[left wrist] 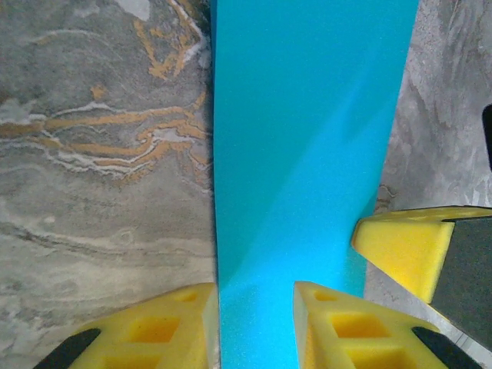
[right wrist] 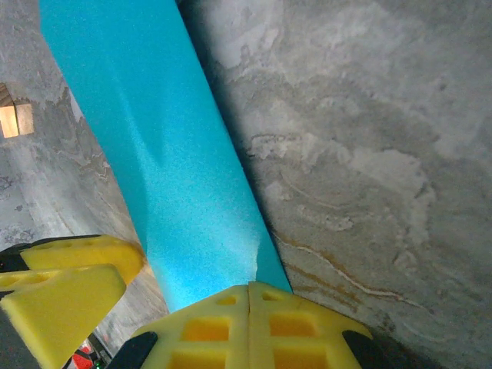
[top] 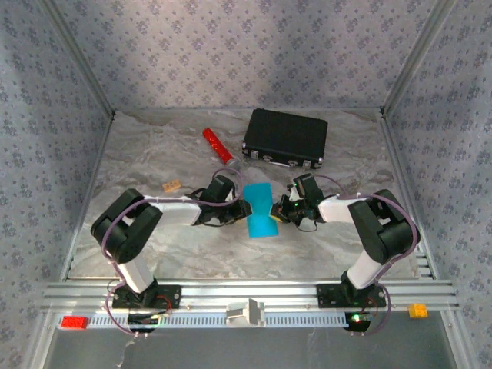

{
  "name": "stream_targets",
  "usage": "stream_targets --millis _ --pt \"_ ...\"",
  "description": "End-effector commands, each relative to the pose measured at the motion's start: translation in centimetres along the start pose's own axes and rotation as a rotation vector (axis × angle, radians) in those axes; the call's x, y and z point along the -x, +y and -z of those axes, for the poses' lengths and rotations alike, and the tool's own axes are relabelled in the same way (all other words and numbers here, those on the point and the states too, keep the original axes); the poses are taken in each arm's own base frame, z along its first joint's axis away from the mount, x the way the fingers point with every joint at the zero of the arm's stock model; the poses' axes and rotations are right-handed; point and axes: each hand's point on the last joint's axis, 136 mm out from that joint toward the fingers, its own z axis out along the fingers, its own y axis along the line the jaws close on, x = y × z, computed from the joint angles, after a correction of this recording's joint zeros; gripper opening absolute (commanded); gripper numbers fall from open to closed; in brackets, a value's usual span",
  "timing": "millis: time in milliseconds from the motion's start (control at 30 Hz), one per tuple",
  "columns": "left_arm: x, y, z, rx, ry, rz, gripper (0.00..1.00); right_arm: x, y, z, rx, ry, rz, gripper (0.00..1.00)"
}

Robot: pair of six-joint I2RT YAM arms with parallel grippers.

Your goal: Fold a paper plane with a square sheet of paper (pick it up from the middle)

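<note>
The square sheet of paper is bright cyan and folded into a narrow strip between my two grippers at the table's middle. In the left wrist view the sheet runs between my left gripper's yellow fingers, which stand apart on either side of its left long edge. My left gripper is at the strip's left side. My right gripper is at its right side. In the right wrist view the right gripper has its fingers pressed together on the edge of the sheet, whose shadow falls on the table.
A black case lies at the back, with a red cylinder to its left. A small wooden block sits just beyond the left forearm. Patterned walls enclose the marbled table on three sides.
</note>
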Motion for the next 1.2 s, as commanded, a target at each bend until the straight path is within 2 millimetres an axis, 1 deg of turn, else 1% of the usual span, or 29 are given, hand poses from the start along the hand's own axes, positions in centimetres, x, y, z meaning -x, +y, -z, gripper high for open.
stream_targets --millis 0,167,267,600,900,1167 --pt "-0.2 -0.5 -0.7 -0.017 0.029 -0.009 0.31 -2.1 -5.4 -0.1 -0.202 0.035 -0.103 0.05" --pt "-0.4 -0.6 -1.2 -0.013 0.045 -0.017 0.30 -2.2 -5.5 -0.2 -0.207 0.038 -0.104 0.05" --pt "-0.6 -1.1 -1.4 -0.037 0.051 -0.024 0.30 -2.1 -5.5 -0.1 -0.207 0.037 -0.104 0.05" --pt "-0.4 -1.7 -1.3 -0.058 0.038 -0.039 0.30 -2.2 -5.5 -0.1 -0.209 0.038 -0.105 0.05" --pt "-0.2 -2.5 -1.2 -0.100 0.025 -0.050 0.32 -2.2 -5.5 -0.1 -0.208 0.038 -0.104 0.05" --pt "0.0 -2.5 -0.8 -0.109 0.004 -0.048 0.34 -2.1 -5.4 0.0 -0.205 0.035 -0.102 0.05"
